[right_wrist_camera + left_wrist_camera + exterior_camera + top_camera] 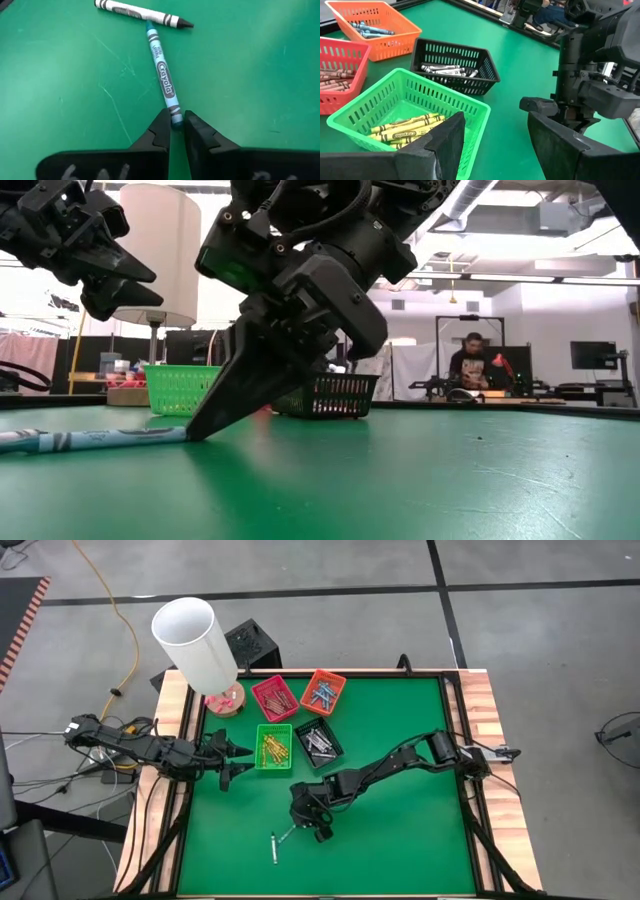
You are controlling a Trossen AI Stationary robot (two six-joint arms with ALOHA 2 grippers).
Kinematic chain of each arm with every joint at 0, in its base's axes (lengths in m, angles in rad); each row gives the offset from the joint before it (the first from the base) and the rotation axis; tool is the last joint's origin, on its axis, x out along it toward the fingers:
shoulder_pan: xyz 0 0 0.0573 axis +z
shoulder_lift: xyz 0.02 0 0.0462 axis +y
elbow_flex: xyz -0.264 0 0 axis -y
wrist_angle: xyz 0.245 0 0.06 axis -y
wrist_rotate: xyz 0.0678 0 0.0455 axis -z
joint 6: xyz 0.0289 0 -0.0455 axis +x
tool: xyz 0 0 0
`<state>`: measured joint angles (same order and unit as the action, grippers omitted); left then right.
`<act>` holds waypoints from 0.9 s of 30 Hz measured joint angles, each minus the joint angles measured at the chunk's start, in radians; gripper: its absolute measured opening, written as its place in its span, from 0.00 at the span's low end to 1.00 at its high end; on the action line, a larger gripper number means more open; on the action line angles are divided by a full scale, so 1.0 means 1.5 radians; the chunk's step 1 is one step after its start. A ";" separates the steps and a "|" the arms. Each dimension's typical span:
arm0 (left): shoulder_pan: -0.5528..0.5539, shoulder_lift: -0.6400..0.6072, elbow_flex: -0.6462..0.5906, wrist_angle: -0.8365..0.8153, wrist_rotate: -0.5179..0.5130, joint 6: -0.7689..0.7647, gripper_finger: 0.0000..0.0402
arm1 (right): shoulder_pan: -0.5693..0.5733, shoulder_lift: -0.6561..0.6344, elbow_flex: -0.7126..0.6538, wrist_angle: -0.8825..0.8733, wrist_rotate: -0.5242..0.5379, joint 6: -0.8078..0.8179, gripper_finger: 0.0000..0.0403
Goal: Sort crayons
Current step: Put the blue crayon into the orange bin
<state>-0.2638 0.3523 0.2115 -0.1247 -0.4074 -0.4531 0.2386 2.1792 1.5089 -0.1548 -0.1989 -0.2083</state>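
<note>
A light blue crayon (162, 75) lies on the green mat (400, 830) near the table's front. Its pointed tip meets the side of a white crayon with black bands (142, 14). My right gripper (175, 127) is closing on the blue crayon's blunt end. The red (275, 697), orange (322, 692), green (273, 746) and black (318, 743) trays stand on the mat's far left, each holding crayons. My left gripper (243, 758) hovers open beside the green tray (405, 115), touching nothing. My right gripper has the blue crayon's blunt end (174, 114) between its two fingertips (161, 125). The fingers slant down from the table's right and run along the crayon's length, not across it. The crayon (90, 440) lies flat on the mat.
A white cylinder (195, 640) stands on a round wooden base (225, 700) at the far left corner. Black rails (480, 740) frame the mat. Bare mat stretches across the right half. A person (470, 360) sits in the room beyond the table.
</note>
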 joint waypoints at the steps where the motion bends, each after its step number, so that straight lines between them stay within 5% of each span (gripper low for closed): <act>1: 0.000 0.000 0.000 0.000 0.000 -0.001 0.52 | 0.000 0.000 0.000 0.000 0.000 0.012 0.12; 11: 0.000 0.000 0.000 0.000 0.000 -0.002 0.52 | 0.002 -0.003 0.000 -0.002 -0.004 0.047 0.01; 27: 0.000 0.000 0.000 -0.001 0.000 0.002 0.52 | -0.004 -0.033 0.043 -0.047 0.008 0.076 0.01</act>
<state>-0.2640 0.3527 0.2115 -0.1256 -0.4072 -0.4496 0.2325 2.1303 1.5736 -0.2246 -0.1876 -0.0943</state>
